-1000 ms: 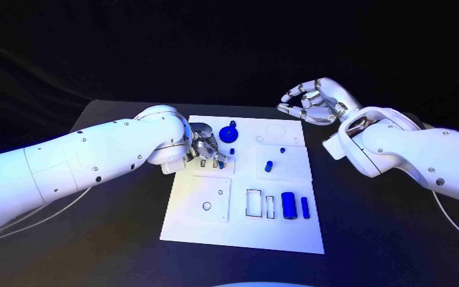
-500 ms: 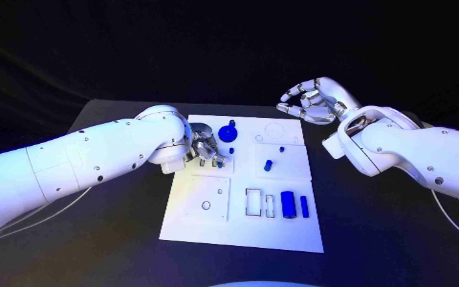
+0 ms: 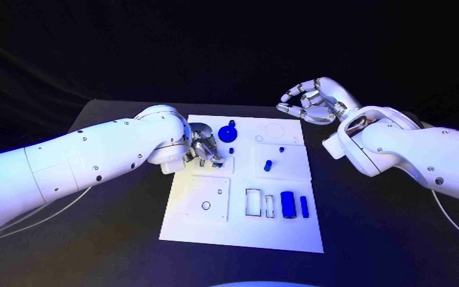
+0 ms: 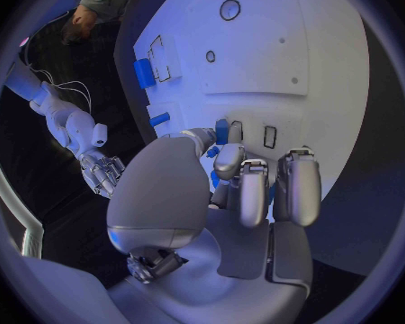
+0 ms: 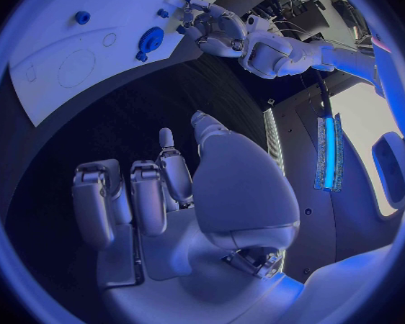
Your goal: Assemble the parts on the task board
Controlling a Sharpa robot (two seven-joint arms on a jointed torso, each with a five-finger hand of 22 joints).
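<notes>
- Task board (image 3: 244,230) lies mid-frame in the head view on the black table (image 3: 115,247), with loose blue parts at its lower right and centre.
- My left hand (image 3: 203,149) sits at the board's upper-left edge, fingers curled down over the small slots there; in the left wrist view a small blue part (image 4: 221,131) sits at my fingertips, touching or pinched, by an empty slot (image 4: 269,137).
- I judge that I am seating this piece, though I cannot tell whether it is fully held.
- My right hand (image 3: 312,103) hovers above the table just off the board's upper-right corner, fingers curled in with nothing in them.
- Round blue knob (image 3: 227,132) stands just right of my left hand.
- Next, I think, calls for lining the piece up with its slot and pressing straight down without nudging the knob.
</notes>
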